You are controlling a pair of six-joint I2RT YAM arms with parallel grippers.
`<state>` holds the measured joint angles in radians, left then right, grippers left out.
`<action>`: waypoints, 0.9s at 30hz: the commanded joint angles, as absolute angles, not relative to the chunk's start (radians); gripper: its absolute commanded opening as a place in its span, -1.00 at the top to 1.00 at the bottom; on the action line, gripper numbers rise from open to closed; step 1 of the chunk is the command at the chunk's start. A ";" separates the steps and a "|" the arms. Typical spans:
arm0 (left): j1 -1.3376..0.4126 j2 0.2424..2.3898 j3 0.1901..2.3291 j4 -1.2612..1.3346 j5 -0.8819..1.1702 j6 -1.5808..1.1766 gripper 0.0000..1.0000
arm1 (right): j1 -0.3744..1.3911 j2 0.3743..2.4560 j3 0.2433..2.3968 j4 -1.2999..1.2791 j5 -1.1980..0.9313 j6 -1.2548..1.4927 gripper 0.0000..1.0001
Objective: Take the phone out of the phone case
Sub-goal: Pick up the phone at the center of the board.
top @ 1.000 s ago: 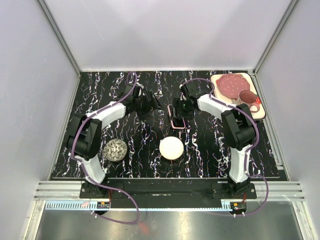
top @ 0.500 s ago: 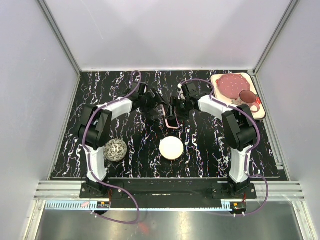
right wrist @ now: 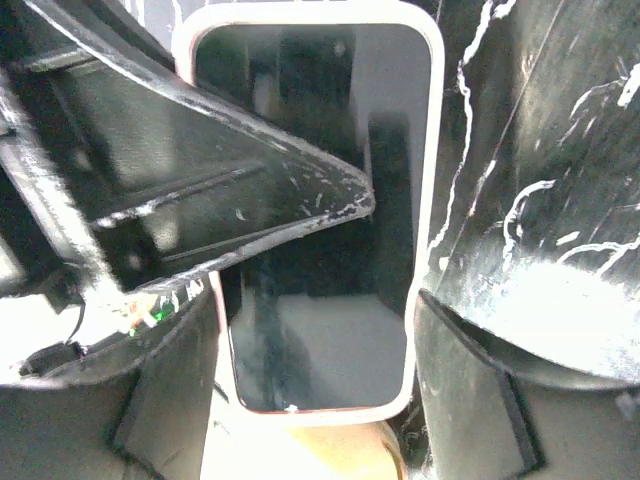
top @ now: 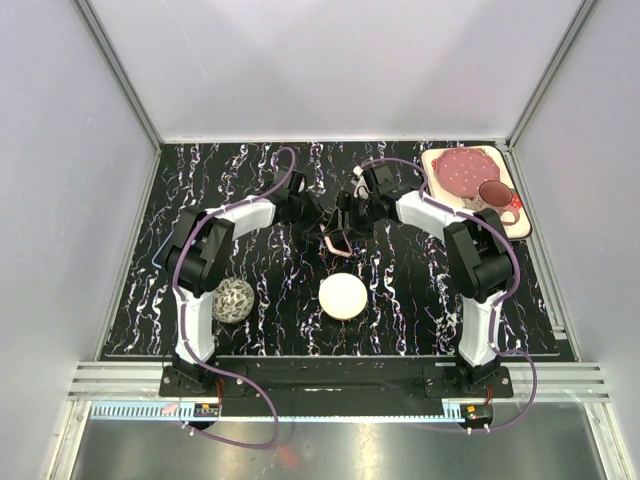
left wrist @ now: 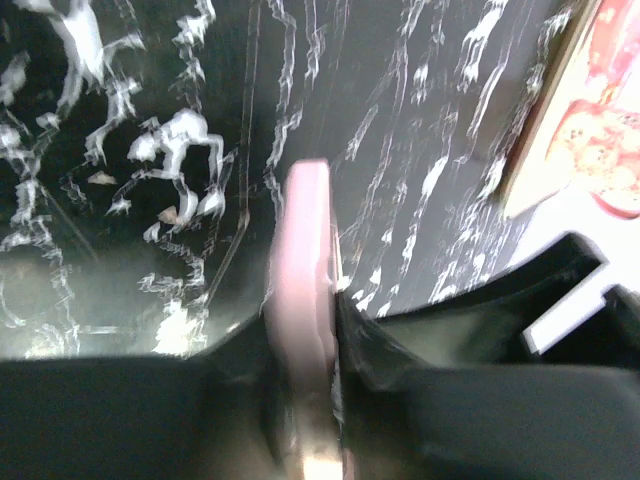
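Note:
The phone [right wrist: 320,300], black screen up, sits inside its pale pink phone case [right wrist: 428,180]. My right gripper [right wrist: 315,305] grips it across its width, one finger against each long side. In the top view the phone case [top: 338,245] hangs tilted just above the table centre between my right gripper [top: 352,215] and left gripper [top: 325,225]. The left wrist view shows the phone case [left wrist: 300,260] edge-on. My left gripper [left wrist: 305,340] is pinched shut on that rim. One left finger [right wrist: 230,190] lies across the screen.
A white round disc [top: 343,296] lies just in front of the phone, and a speckled ball [top: 232,300] sits by the left arm. At the back right a board [top: 520,225] carries a pink plate [top: 462,172] and a red cup [top: 495,193].
My left arm has swung right to the phone and its jaws have shut on the case rim. The right gripper has tilted the phone up and drawn it slightly leftwards.

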<state>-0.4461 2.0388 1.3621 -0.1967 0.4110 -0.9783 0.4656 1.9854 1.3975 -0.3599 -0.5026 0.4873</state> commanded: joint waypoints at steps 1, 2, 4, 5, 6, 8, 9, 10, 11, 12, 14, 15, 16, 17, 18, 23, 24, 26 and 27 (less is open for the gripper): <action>-0.453 2.011 1.405 -0.199 0.400 -0.957 1.00 | 0.469 1.893 1.404 -0.324 -0.537 0.491 0.32; -0.449 2.005 1.410 -0.209 0.403 -0.953 1.00 | 0.468 1.881 1.401 -0.334 -0.520 0.483 0.30; -0.446 1.971 1.408 -0.229 0.402 -0.930 1.00 | 0.460 1.846 1.394 -0.359 -0.499 0.469 -0.25; -0.439 1.954 1.407 -0.232 0.400 -0.927 1.00 | 0.456 1.829 1.393 -0.367 -0.499 0.466 -0.52; -0.433 1.939 1.405 -0.232 0.403 -0.925 1.00 | 0.450 1.812 1.393 -0.383 -0.500 0.462 -0.77; -0.413 1.887 1.405 -0.226 0.419 -0.922 1.00 | 0.434 1.752 1.407 -0.412 -0.483 0.450 -0.95; -0.405 1.870 1.405 -0.215 0.429 -0.919 1.00 | 0.430 1.732 1.417 -0.458 -0.462 0.430 -0.99; -0.385 1.830 1.399 -0.201 0.464 -0.914 1.00 | 0.426 1.691 1.443 -0.486 -0.412 0.416 -1.00; -0.376 1.809 1.390 -0.181 0.486 -0.908 1.00 | 0.417 1.668 1.456 -0.509 -0.390 0.402 -1.00; -0.364 1.786 1.379 -0.129 0.508 -0.913 1.00 | 0.413 1.648 1.463 -0.540 -0.371 0.376 -1.00; -0.322 1.726 1.333 0.004 0.602 -0.943 1.00 | 0.393 1.585 1.463 -0.541 -0.347 0.354 -0.99; -0.308 1.698 1.306 0.076 0.644 -0.995 1.00 | 0.382 1.566 1.459 -0.529 -0.345 0.354 -0.99; -0.287 1.689 1.295 0.144 0.728 -1.024 1.00 | 0.371 1.531 1.439 -0.514 -0.359 0.365 -0.99; -0.279 1.681 1.284 0.279 0.764 -1.058 1.00 | 0.353 1.514 1.424 -0.490 -0.394 0.380 -0.99; -0.273 1.671 1.261 0.346 0.791 -1.131 1.00 | 0.315 1.499 1.402 -0.412 -0.443 0.438 -0.99; -0.255 1.658 1.175 0.792 0.839 -1.353 1.00 | 0.253 1.434 1.214 0.028 -0.768 0.754 -0.75; -0.256 1.666 1.154 0.848 0.839 -1.426 1.00 | 0.256 1.433 1.194 0.091 -0.808 0.790 -0.72; -0.256 1.680 1.137 0.993 0.828 -1.491 1.00 | 0.256 1.433 1.149 0.191 -0.893 0.875 -0.68; -0.256 1.695 1.128 1.027 0.825 -1.543 1.00 | 0.256 1.428 1.134 0.237 -0.902 0.891 -0.66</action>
<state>-0.2508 1.6913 1.1538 0.5888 0.7647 -1.2968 0.2432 1.4372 1.1908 -0.0792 -0.6949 0.6830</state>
